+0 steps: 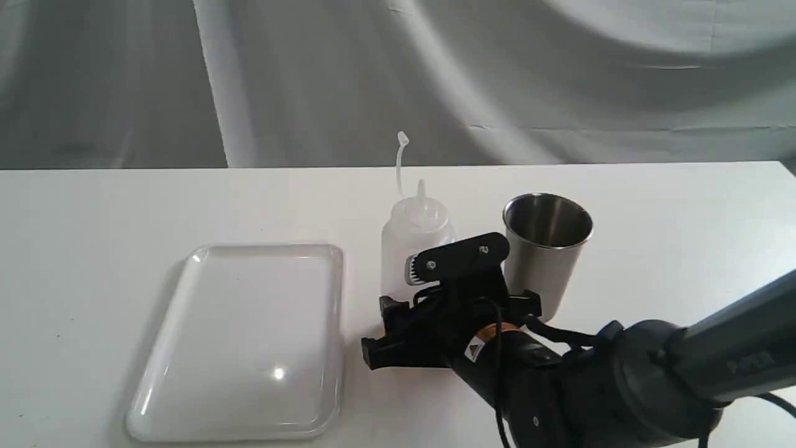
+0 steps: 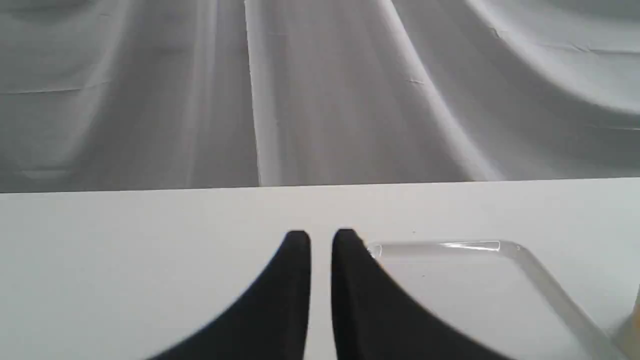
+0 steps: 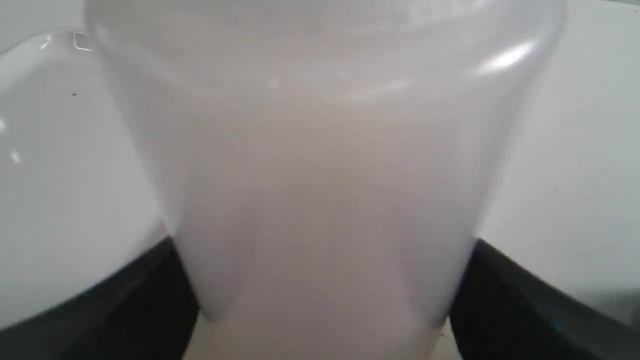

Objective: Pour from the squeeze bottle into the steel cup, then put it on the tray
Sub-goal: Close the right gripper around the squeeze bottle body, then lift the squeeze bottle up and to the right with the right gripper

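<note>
The squeeze bottle (image 1: 413, 239) stands upright at the centre of the exterior view, between the 2 black fingers of the right gripper (image 3: 322, 245). The arm comes in from the lower right of the frame. In the right wrist view 1 finger flanks each side of the bottle's body, right at its outline. I cannot tell whether they press on it or only bracket it. The steel cup (image 1: 547, 249) stands just right of the bottle, close behind the gripper's upper finger and apart from the bottle. The tray (image 1: 249, 336) lies flat at lower left, near the bottle.

The bottle is cloudy, whitish soft plastic, a cylinder with rounded shoulders and a cone nozzle (image 1: 421, 193). A thin cap strap (image 1: 400, 158) curls up beside the nozzle. Up close its lower body has a faint warm tint. The cup is brushed metal, narrower at the base, with a rolled rim and a dark inside. The tray is glossy white with rounded corners and a low rim.

The left gripper (image 2: 321, 235) hangs over the table (image 1: 684, 205), its 2 fingers drawn nearly together and holding nothing. A corner of the tray lies beside it. The table is plain matte white, and creased grey cloth (image 1: 373, 74) hangs behind it.
</note>
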`<state>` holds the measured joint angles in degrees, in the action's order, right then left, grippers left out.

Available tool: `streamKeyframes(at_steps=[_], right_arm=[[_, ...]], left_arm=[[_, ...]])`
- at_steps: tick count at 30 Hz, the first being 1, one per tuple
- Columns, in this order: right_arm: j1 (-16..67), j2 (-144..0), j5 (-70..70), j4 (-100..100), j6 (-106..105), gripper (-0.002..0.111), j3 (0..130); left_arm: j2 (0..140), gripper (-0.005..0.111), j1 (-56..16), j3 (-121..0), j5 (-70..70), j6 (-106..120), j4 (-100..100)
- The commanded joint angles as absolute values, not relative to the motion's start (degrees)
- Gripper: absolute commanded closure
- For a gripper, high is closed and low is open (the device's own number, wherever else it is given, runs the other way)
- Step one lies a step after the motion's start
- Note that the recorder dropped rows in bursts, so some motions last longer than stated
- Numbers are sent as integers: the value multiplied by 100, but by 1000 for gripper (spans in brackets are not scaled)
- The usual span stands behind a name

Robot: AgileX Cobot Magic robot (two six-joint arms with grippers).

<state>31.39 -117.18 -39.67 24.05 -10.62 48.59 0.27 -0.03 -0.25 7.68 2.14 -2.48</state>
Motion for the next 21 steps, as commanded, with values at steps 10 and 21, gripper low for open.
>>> streamKeyframes(at_steps=[10, 21], right_arm=[[3121, -10081, -3485, 2921, -2745, 52, 4882], [2684, -8399, -2536, 3580, -3504, 55, 4882]], left_arm=[[0, 98, 0, 0, 759, 204, -263], [0, 98, 0, 0, 759, 204, -263]])
